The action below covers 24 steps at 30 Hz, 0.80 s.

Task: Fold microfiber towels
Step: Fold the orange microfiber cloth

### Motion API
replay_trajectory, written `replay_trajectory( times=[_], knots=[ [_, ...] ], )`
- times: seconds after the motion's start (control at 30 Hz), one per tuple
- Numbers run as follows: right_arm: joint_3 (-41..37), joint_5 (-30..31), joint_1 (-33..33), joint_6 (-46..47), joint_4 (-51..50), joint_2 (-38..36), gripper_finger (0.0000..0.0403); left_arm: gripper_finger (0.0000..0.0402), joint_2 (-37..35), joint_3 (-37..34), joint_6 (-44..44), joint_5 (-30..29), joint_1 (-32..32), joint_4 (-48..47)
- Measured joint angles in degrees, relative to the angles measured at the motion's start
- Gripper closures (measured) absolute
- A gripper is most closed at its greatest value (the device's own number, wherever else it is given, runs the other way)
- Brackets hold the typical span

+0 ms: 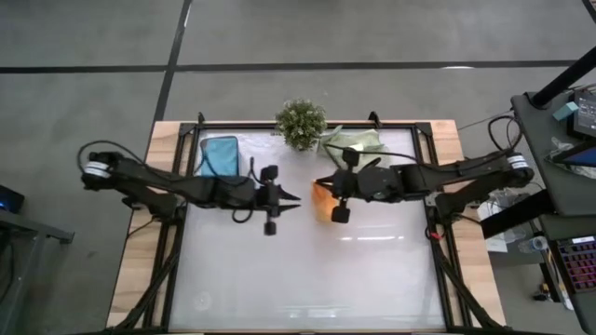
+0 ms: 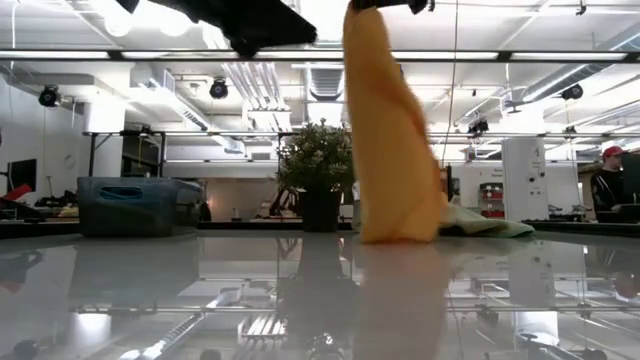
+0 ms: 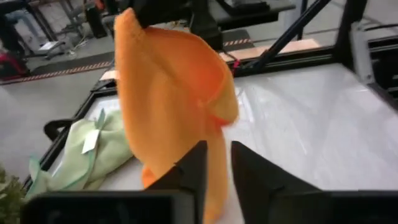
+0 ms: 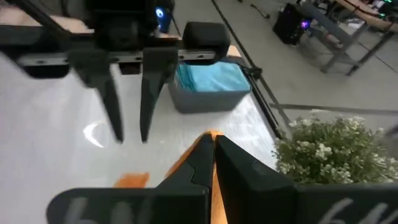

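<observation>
While hanging in low view, orange towel (image 2: 392, 150), green towel (image 3: 87, 155) behind

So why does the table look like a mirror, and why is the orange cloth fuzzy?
Low view: the glossy table mirrors the ceiling lights. Left wrist view: the hanging orange towel is close and blurred. High view: a faint glare streak below the right pincer.
</observation>
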Motion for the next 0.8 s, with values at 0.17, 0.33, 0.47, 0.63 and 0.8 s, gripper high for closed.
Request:
replay_trajectory(
  times=[0.17, 0.33, 0.47, 0.63, 0.8],
  knots=[
    [2.72, 7.16, 0.00, -0.84, -0.45, 3.42, 0.0394, 0.0263, 5.37, 1.05, -0.59, -6.70, 0.04, 1.77],
    [5.35, 11.32, -0.02, -1.03, -0.39, 4.87, 0.0394, 0.0194, 8.66, 1.25, -2.62, -10.60, 0.08, 1.80],
    [6.84, 11.39, 0.00, 0.35, -0.28, 4.86, 0.0394, 0.0161, 11.14, 0.90, -5.55, -10.95, 0.17, 1.77],
    [8.14, 11.45, -0.02, 1.05, -0.27, 4.74, 0.0394, 0.0151, 14.71, 0.99, -11.87, -18.39, 0.19, 1.86],
    [8.24, 11.41, -0.01, 1.05, -0.25, 4.72, 0.0394, 0.0151, 17.30, 0.86, -17.78, -28.45, 0.48, 1.81]
  ],
)
